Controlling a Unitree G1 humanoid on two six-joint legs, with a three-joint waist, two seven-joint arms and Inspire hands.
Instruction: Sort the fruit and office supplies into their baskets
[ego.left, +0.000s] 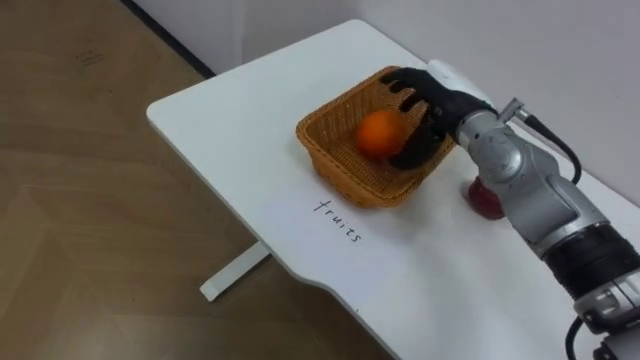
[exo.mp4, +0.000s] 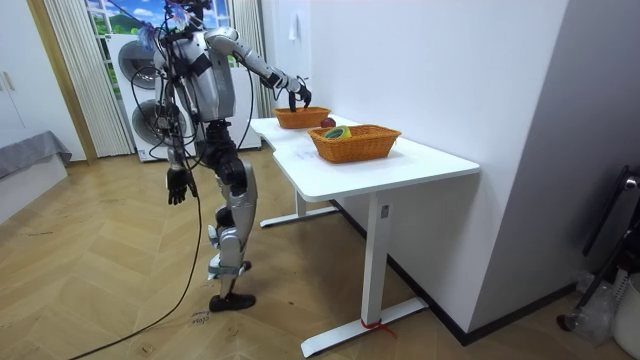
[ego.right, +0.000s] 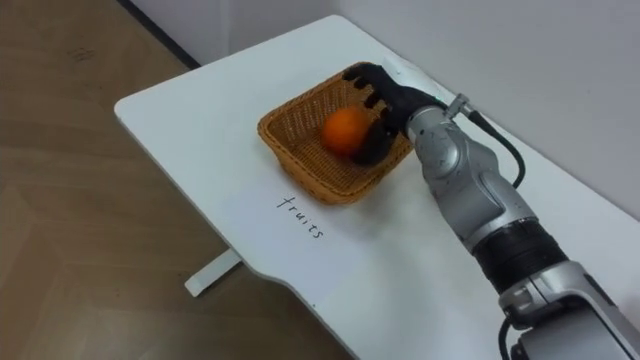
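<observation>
A wicker basket (ego.left: 340, 165) stands on the white table (ego.left: 230, 120), with the handwritten word "fruits" on the tabletop in front of it. An orange (ego.left: 380, 133) lies inside it. My right hand (ego.left: 432, 112) reaches over the basket's far side, open, fingers spread above the orange and thumb below it, the palm close against the fruit. A red fruit (ego.left: 485, 198) sits on the table just right of the basket, partly hidden by my forearm. A second wicker basket (exo.mp4: 357, 145) holds yellow and green items. My left hand (exo.mp4: 180, 186) hangs open at my side.
I stand at the table's long side, away from the wall. The table edge runs close to the first basket's left side, with wooden floor (ego.left: 90, 220) below. A washing machine (exo.mp4: 140, 70) and curtains are behind me.
</observation>
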